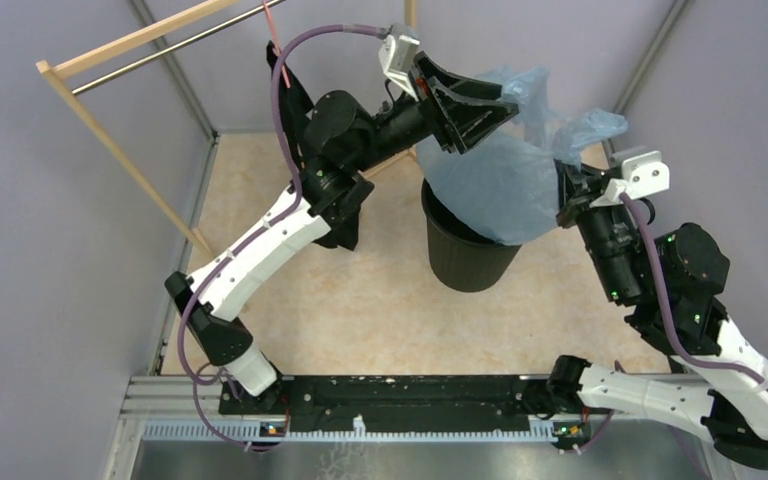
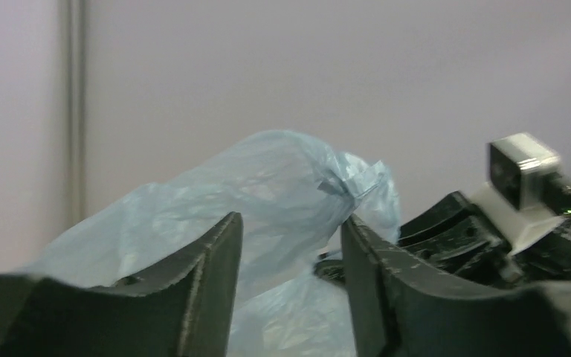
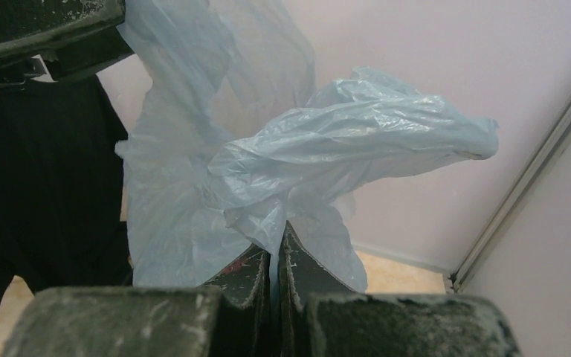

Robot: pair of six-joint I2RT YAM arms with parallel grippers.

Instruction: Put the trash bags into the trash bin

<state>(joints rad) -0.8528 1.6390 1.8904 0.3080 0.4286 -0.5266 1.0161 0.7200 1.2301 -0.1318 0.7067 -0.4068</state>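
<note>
1. Trash bags [image 1: 500, 190] here means one pale blue, see-through film bag. Its lowest, nearest part hangs over the mouth of the trash bin [image 1: 465, 262], while the rest of the film billows above the rim. I judge it is held high so the slack can drop inside rather than spill over the side.
2. The bin stands upright on the tabletop [image 1: 360, 310], between the two arms, where both can reach over its opening.
3. Just right of the bin, the right tool [image 3: 276, 242] is clamped on a gathered fold of the film, with plastic squeezed between its jaws. This pinch carries the bag's right side, and a loose flap puffs out beyond it.
4. Farther back, the left tool [image 2: 290, 221] sits at the bag's upper left with its jaws set apart. Film shows through the gap, but none looks trapped, so I judge it is not gripping.
5. The bag looks wider than the bin, so film may drape outside the rim. The next move likely calls for lowering it and pushing the bulk down.
6. Farthest off, a wooden rack [image 1: 120, 152] stands at the far left, well apart from the work.
</note>
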